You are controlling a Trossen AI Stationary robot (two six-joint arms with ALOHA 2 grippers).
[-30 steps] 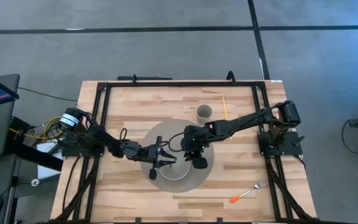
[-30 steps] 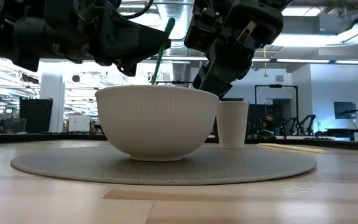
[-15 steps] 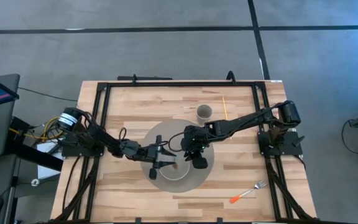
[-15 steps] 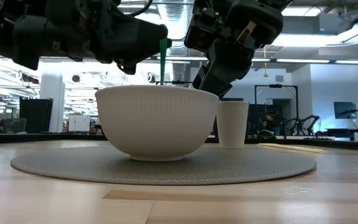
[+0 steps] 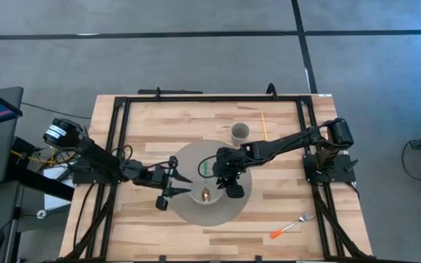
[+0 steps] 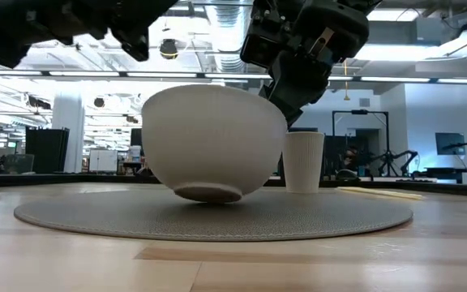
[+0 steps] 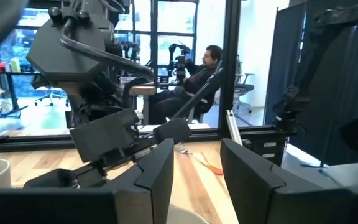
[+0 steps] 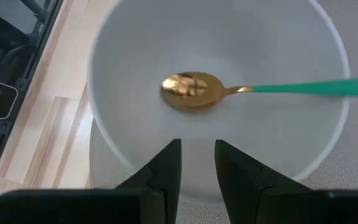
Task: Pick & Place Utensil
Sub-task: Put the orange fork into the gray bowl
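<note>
On the round grey mat point(image 5: 229, 212) in the middle of the wooden table point(image 5: 283, 204) stands a white bowl point(image 5: 207, 191), and the spoon point(image 8: 194, 91) lies inside it. In the right wrist view the golden head of the spoon rests on the bottom of the bowl, and its green handle goes up to the rim and over it. In the low view the bowl point(image 6: 213, 142) looks tilted, with its rim lower on the side of the paper cup point(image 6: 303, 161).

The right gripper point(image 5: 230, 183) is at the edge of the bowl, over the mat. Its two fingers point(image 8: 166, 165) are only a little apart, with a narrow gap between them, and there is nothing in this gap. They point down to the near wall of the bowl.

The left gripper point(image 5: 175, 184) is just beside the bowl, on the left side of the mat. Its fingers point(image 7: 157, 171) are apart and hold nothing.

A paper cup point(image 5: 240, 131) stands behind the mat, and a thin yellow stick point(image 5: 264, 126) lies just beside it. A fork point(image 5: 291, 226) with an orange handle lies near the front right corner of the table, well apart from the mat. In the left wrist view a person point(image 7: 201, 65) is sitting in the room behind the table.
</note>
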